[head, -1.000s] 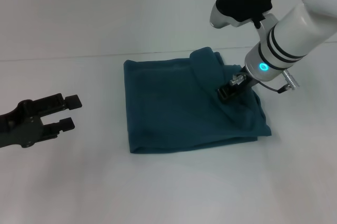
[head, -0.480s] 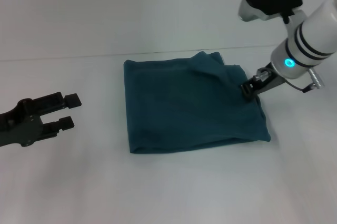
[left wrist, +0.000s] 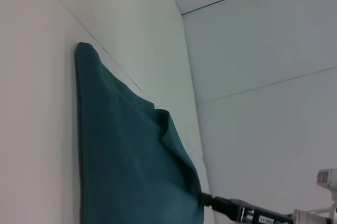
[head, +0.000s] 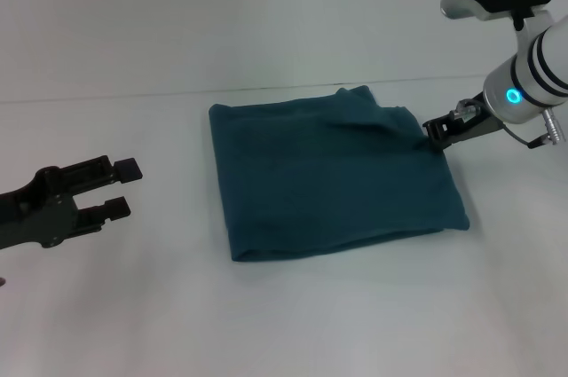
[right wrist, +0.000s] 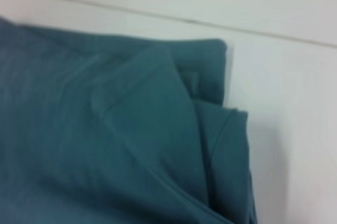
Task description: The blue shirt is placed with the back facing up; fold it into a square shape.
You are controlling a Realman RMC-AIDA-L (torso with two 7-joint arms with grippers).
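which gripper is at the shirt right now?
The right gripper: its tip meets the shirt's right edge near the far corner. The left gripper hangs open, well clear to the left over bare table.

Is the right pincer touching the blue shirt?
Touching. Head view: right pincer tip meets the blue shirt's right edge, no gap; left wrist view agrees.

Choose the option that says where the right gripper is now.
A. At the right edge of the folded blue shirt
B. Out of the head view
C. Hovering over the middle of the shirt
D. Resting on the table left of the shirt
A: in the head view the right gripper meets the right edge of the blue shirt, near its far corner.
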